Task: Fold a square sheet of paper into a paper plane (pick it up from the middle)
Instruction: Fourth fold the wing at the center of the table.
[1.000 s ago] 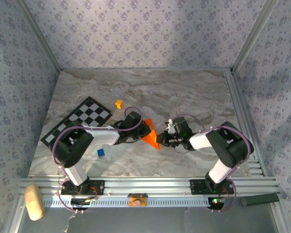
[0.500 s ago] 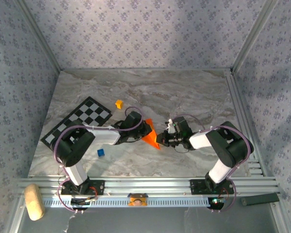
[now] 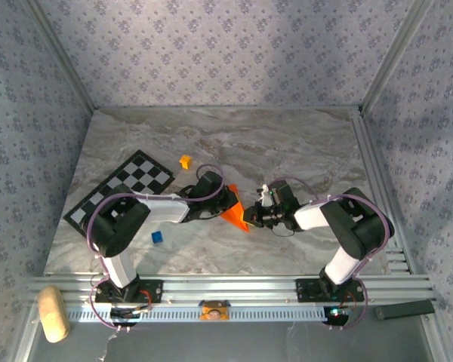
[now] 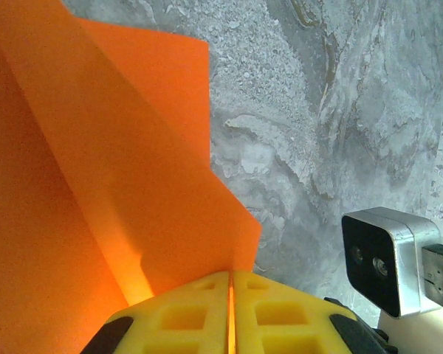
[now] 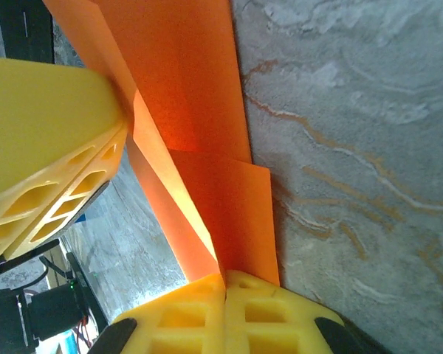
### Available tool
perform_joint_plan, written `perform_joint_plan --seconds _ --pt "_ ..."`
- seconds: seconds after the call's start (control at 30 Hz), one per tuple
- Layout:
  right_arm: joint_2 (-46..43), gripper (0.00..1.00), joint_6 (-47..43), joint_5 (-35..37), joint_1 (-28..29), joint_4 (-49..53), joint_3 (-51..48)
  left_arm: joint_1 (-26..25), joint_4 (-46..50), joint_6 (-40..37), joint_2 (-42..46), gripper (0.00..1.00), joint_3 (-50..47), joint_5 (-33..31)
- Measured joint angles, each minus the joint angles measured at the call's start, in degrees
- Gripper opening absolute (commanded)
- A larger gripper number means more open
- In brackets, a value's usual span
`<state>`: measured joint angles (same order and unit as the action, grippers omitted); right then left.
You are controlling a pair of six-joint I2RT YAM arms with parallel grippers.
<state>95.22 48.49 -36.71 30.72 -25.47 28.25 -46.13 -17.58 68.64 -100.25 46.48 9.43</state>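
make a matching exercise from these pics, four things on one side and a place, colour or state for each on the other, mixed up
1 paper
2 blue cube
3 yellow cube
4 board

a black-and-white checks
b just right of the board
c pinched by left gripper and right gripper
d on the board's near side

Pairs: 1-c, 2-d, 3-b, 4-a

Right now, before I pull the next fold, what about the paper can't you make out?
Top view: orange paper too small to count creases; left gripper and right gripper cover its ends.
Left wrist: paper runs off the left and top edges.
Right wrist: top edge cuts it; the left gripper's fingers hide one side.
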Motion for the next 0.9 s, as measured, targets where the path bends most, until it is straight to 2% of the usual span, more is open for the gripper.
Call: perform_joint_plan --seconds 0.9 --pt "0.6 0.0 0.4 -1.1 -0.4 1.5 0.9 0.3 1.1 0.0 -3.1 0.08 1.8 0.0"
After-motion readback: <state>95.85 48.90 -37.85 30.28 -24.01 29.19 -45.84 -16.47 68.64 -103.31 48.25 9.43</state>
